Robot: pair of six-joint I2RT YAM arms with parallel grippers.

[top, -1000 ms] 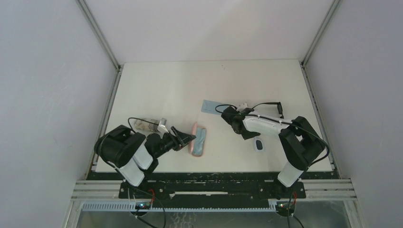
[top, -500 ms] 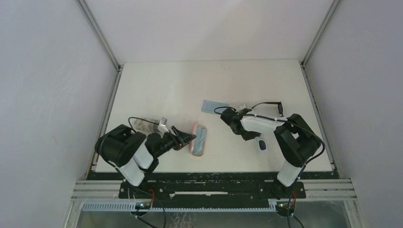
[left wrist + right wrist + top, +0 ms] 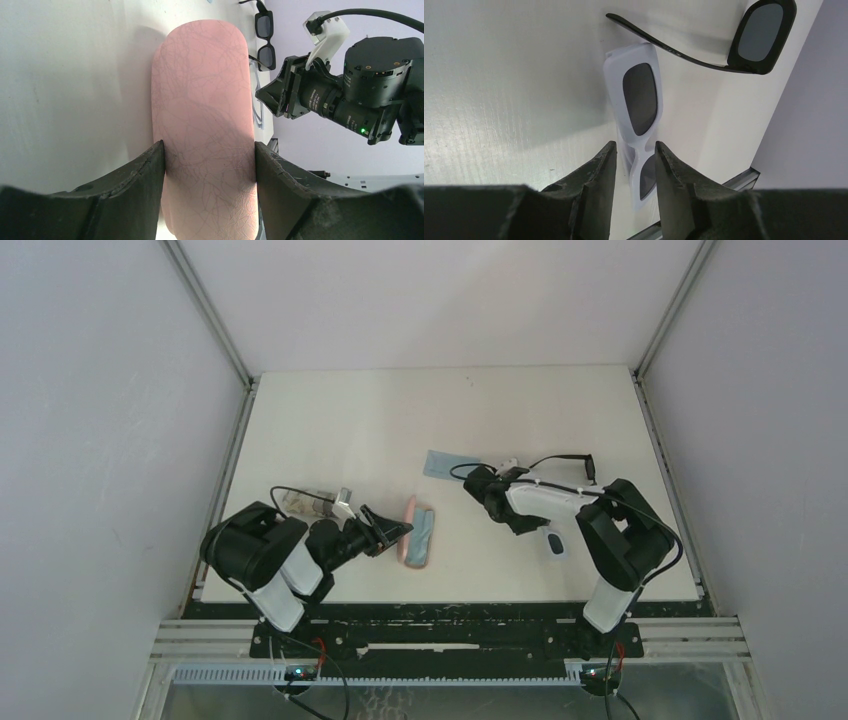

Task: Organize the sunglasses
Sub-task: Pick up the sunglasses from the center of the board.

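**Left wrist.** Left gripper [image 3: 208, 147]: jaws set wide, both fingers pressed against the long sides of the pink case [image 3: 200, 90]. The case lies flat on the white table [image 3: 75, 75]. The black sunglasses [image 3: 265, 39] sit beyond the case's far end, well apart from it.

**Right wrist.** Right gripper [image 3: 635, 146]: jaws narrow, and the white-framed sunglasses [image 3: 640, 100] fill the gap, with the frame against both fingers. The black sunglasses lie just past them with one temple arm unfolded. Contact between the two pairs cannot be told.

**Top external.** The black sunglasses rest on the right half of the table, behind the right forearm and outside any case. A light-blue cloth [image 3: 427, 528] runs along the pink case's right side. A second cloth [image 3: 440, 463] lies farther back. A grey-patterned case [image 3: 308, 503] sits beside the left arm.
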